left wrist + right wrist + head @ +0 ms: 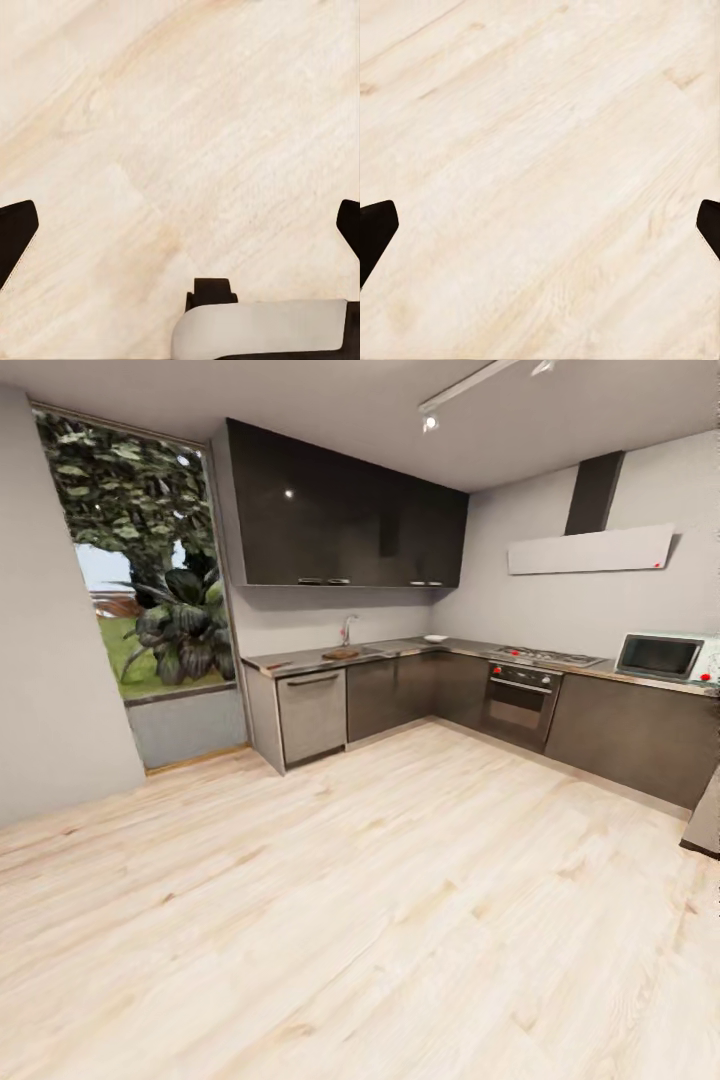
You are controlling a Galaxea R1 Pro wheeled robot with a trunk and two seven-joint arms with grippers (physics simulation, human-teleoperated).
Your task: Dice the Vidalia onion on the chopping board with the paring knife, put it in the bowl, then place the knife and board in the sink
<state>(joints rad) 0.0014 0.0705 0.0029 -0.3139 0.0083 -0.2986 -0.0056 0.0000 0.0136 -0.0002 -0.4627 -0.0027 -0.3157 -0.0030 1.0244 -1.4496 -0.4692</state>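
In the head view the kitchen lies far ahead across a wooden floor. The grey countertop (300, 659) runs along the back wall and round the corner. The curved tap (347, 628) marks the sink (370, 650). A brown chopping board (340, 654) lies just left of the sink, and a white bowl (435, 638) sits near the corner. The Vidalia onion is hidden, and the paring knife is too small to make out. In the wrist views, my left gripper (180, 232) and right gripper (540, 232) hang open over the floor, holding nothing.
Grey cabinets (390, 695) stand under the worktop, with an oven (520, 700), hob (545, 656) and microwave (662, 657) along the right run. A tall window (150, 590) with plants is at the left. The pale plank floor (350, 900) stretches between me and the counters.
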